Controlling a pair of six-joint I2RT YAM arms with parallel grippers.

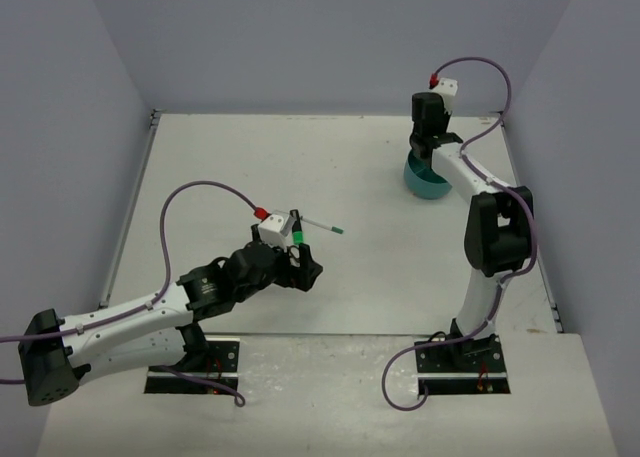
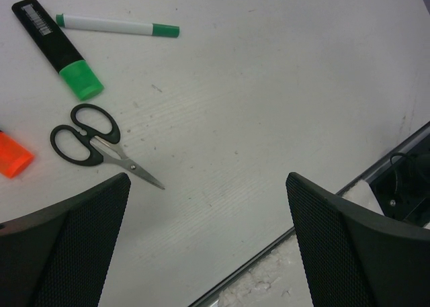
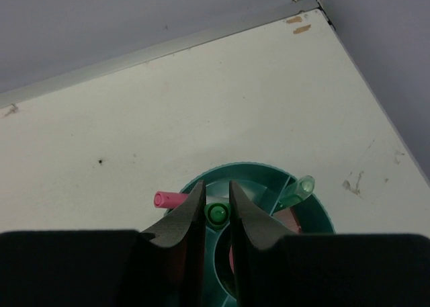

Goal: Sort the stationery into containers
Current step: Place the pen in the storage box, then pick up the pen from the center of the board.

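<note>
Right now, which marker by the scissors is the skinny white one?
The pen with green ends, farthest from the scissors. The green-capped highlighter beside it is thick and black; the orange highlighter barely shows at the edge.

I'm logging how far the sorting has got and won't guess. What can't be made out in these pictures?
- Right wrist view: the right end effector covers the near half of the teal organizer; the green-capped item shows only its tip, grip unclear.
- Left wrist view: the orange highlighter is cut by the left edge.
- Top view: the right arm hides most of the organizer.
</note>
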